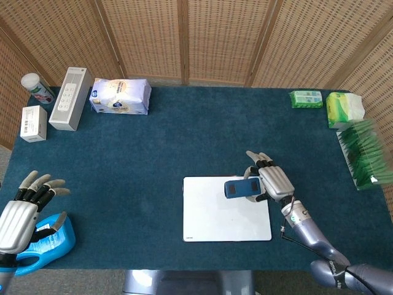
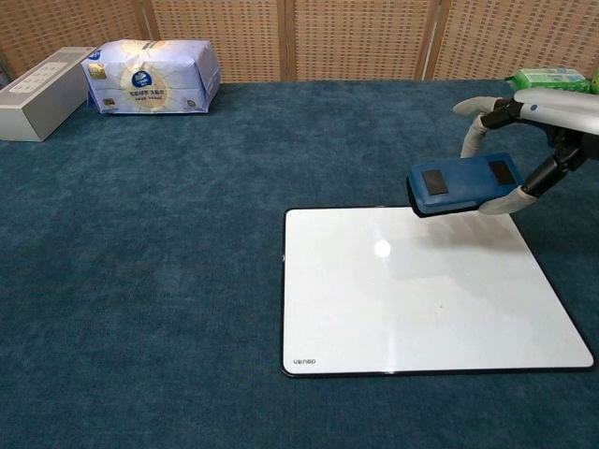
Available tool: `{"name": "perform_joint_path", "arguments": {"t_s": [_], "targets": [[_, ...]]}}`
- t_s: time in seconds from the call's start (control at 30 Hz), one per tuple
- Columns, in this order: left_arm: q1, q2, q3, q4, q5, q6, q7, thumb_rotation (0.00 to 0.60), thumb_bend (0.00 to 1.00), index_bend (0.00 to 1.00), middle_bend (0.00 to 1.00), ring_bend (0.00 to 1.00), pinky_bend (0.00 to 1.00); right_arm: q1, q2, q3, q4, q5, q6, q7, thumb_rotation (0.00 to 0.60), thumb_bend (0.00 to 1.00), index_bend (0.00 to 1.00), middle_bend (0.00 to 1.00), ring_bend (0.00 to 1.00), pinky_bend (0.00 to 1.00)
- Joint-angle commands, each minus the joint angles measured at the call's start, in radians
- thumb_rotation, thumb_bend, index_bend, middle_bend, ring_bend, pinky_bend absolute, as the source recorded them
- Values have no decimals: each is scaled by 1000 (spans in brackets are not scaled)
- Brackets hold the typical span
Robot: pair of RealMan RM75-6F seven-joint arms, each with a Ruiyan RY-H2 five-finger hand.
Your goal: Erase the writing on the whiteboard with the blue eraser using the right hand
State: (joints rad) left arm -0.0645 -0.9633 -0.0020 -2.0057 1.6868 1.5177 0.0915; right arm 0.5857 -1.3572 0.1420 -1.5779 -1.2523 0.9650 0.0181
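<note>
A white whiteboard [image 1: 218, 215] [image 2: 412, 299] lies flat on the blue cloth near the table's front edge; its surface looks blank apart from a tiny speck. My right hand [image 1: 273, 179] [image 2: 533, 126] holds the blue eraser [image 1: 242, 187] [image 2: 465, 183] in the air over the board's far right part, clear of the surface. My left hand [image 1: 24, 206] hovers at the front left corner with fingers spread and nothing in it; the chest view does not show it.
A blue bottle [image 1: 40, 246] lies under the left hand. At the back left stand a grey box [image 1: 70, 98] [image 2: 42, 81], a tissue pack [image 1: 120, 96] [image 2: 153, 75], a small white box [image 1: 33, 123] and a can [image 1: 37, 87]. Green packs [image 1: 344, 109] sit at the right.
</note>
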Motion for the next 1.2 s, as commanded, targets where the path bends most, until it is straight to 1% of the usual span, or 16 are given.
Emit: {"name": "perform_joint_path", "arguments": {"t_s": [0.03, 0.17, 0.47, 0.73, 0.97, 1.07, 1.13, 1.2], "targets": [[0, 2, 0, 0, 5, 5, 0, 600, 428, 336, 276, 161, 0, -4, 5, -7, 9, 4, -5, -3, 600, 168, 701, 37, 0, 0], [4, 8, 2, -2, 4, 11, 4, 600, 428, 338, 277, 162, 0, -17, 9, -10, 27, 20, -8, 17, 600, 175, 700, 38, 0, 0], [-4, 2, 2, -8, -12, -7, 25, 600, 427, 339, 278, 165, 0, -43, 19, -22, 77, 19, -9, 61, 600, 177, 700, 37, 0, 0], [-24, -12, -4, -13, -27, -36, 39, 600, 428, 340, 279, 166, 0, -62, 37, -44, 45, 6, -9, 56, 600, 178, 691, 38, 0, 0], [-28, -14, -5, -13, -32, -39, 42, 600, 428, 340, 279, 166, 0, -62, 22, -55, 43, 15, -38, 58, 600, 177, 682, 37, 0, 0], [-26, -12, -3, -12, -34, -36, 42, 600, 428, 340, 278, 166, 0, -52, 4, -61, 70, 34, -78, 54, 600, 177, 640, 25, 0, 0], [-24, -9, -1, -13, -34, -33, 41, 600, 428, 340, 278, 166, 0, -44, 4, -61, 81, 52, -103, 47, 600, 178, 566, 8, 0, 0], [-23, -7, 0, -13, -35, -32, 42, 600, 428, 340, 278, 166, 0, -41, 7, -61, 81, 58, -111, 43, 600, 181, 465, 0, 0, 0]]}}
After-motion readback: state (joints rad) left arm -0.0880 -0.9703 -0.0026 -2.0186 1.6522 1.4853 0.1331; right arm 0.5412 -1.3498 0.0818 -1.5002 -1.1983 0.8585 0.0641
